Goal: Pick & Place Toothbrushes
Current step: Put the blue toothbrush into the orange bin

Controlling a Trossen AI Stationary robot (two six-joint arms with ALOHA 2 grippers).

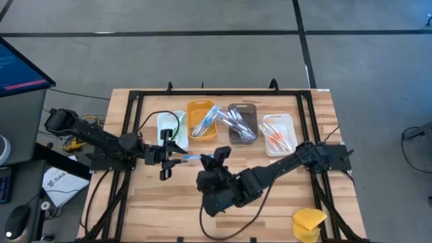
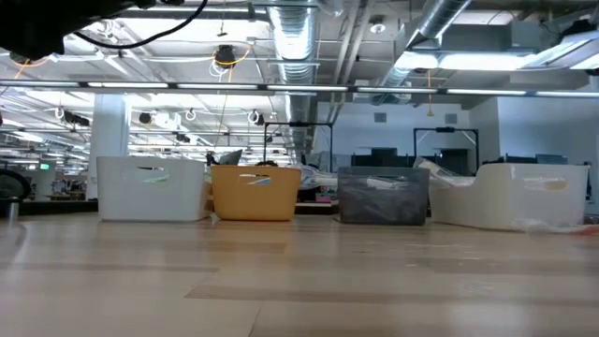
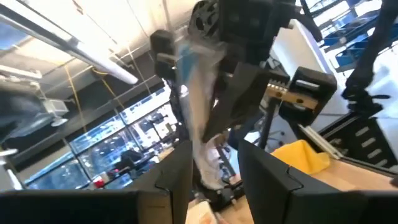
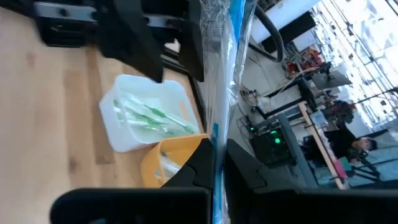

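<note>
Both grippers mid-table, at same blue-handled wrapped toothbrush (image 1: 191, 158): left gripper (image 1: 170, 156) partly open around one end, right gripper (image 1: 210, 160) clamped tight on other.

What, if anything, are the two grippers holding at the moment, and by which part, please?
A blue toothbrush in clear wrapping spans both grippers: the right gripper pinches one end, the left gripper has its fingers around the other end.
</note>
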